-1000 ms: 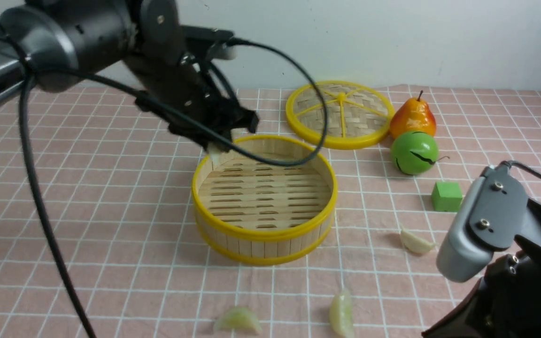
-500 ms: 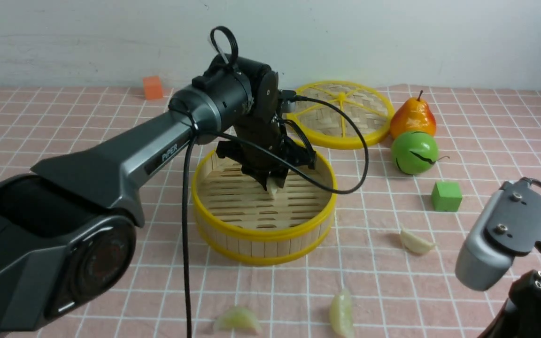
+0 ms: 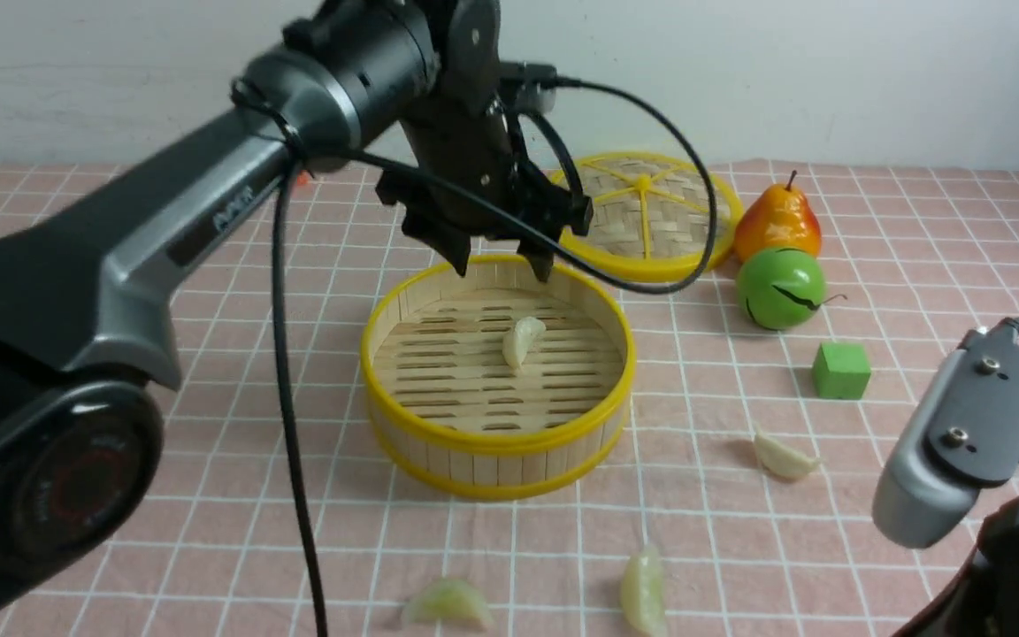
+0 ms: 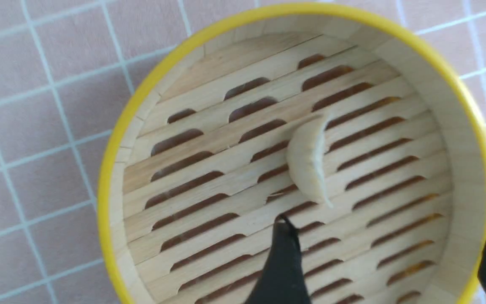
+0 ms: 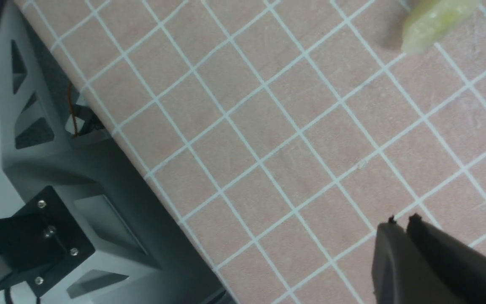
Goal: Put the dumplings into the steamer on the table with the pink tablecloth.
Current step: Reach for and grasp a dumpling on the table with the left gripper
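The round bamboo steamer (image 3: 496, 440) (image 4: 112, 169) stands mid-table on the pink tablecloth (image 3: 209, 460). One pale dumpling (image 3: 523, 341) (image 4: 308, 164) lies loose on its slat floor. My left gripper (image 3: 502, 265) (image 4: 390, 223) hangs open just above the steamer's far rim, holding nothing. Three more dumplings lie on the cloth: one to the steamer's right (image 3: 784, 456) and two near the front edge (image 3: 642, 579) (image 3: 448, 603). My right gripper (image 5: 403, 220) is shut and empty, well above the cloth at the front right, with a greenish dumpling (image 5: 437, 21) ahead of it.
The flat woven lid (image 3: 642, 212) lies behind the steamer. An orange pear (image 3: 779, 221), a green round fruit (image 3: 779, 287) and a green cube (image 3: 841, 370) sit to the right. The right arm's body (image 3: 961, 442) fills the front right corner.
The left gripper carried a dumpling down into the steamer, opened and let it go, then rose above the rim. The right arm drifted slightly to the right.
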Controlling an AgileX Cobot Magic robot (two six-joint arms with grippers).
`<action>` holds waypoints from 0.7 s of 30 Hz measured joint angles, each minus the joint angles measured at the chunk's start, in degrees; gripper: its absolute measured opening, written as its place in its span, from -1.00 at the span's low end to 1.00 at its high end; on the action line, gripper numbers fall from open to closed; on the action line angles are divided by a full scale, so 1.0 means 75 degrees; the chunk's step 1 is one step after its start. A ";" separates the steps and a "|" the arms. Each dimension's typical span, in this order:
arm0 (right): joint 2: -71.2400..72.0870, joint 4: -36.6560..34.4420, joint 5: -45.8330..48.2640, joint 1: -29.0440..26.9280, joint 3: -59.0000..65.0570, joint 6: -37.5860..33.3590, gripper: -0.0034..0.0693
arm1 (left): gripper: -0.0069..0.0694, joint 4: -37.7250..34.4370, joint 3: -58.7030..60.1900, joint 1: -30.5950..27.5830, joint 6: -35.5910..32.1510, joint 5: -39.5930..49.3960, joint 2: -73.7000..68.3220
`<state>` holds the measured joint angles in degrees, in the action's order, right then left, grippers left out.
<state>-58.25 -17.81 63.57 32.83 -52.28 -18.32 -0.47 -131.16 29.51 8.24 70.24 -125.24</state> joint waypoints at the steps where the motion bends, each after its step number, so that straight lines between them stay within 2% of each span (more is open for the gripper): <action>1: 0.0070 0.0083 -0.0041 0.0000 0.0000 0.0000 -0.79 | 0.66 -0.0056 0.0141 0.0042 -0.0270 0.0032 0.0289; 5: 0.0366 0.0322 -0.0105 0.0000 0.0000 0.0000 -0.78 | 0.66 -0.0334 0.1135 0.0195 -0.0957 0.0079 0.1292; 10: 0.0997 0.0454 -0.0148 0.0000 0.0000 0.0000 -0.76 | 0.64 -0.0491 0.3967 0.0559 -0.2048 0.0094 0.2877; 11: 0.1020 0.0454 -0.0148 0.0000 0.0000 0.0000 -0.76 | 0.64 -0.0499 0.4082 0.0572 -0.2082 0.0094 0.2924; 15: 0.1450 0.0397 -0.0198 0.0000 0.0000 0.0000 -0.76 | 0.63 -0.0491 0.6316 0.0768 -0.2663 0.0060 0.3557; 17: 0.1549 0.0300 -0.0235 0.0000 0.0000 0.0000 -0.76 | 0.63 -0.0483 0.7359 0.0866 -0.2858 -0.0433 0.3600; 21: 0.1576 0.0208 -0.0196 0.0000 0.0000 0.0007 -0.74 | 0.63 -0.0497 0.8356 0.0937 -0.3270 -0.1769 0.3533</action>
<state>-46.43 -16.25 62.10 32.83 -52.28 -18.27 -4.19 -68.49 36.54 -16.28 56.97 -98.74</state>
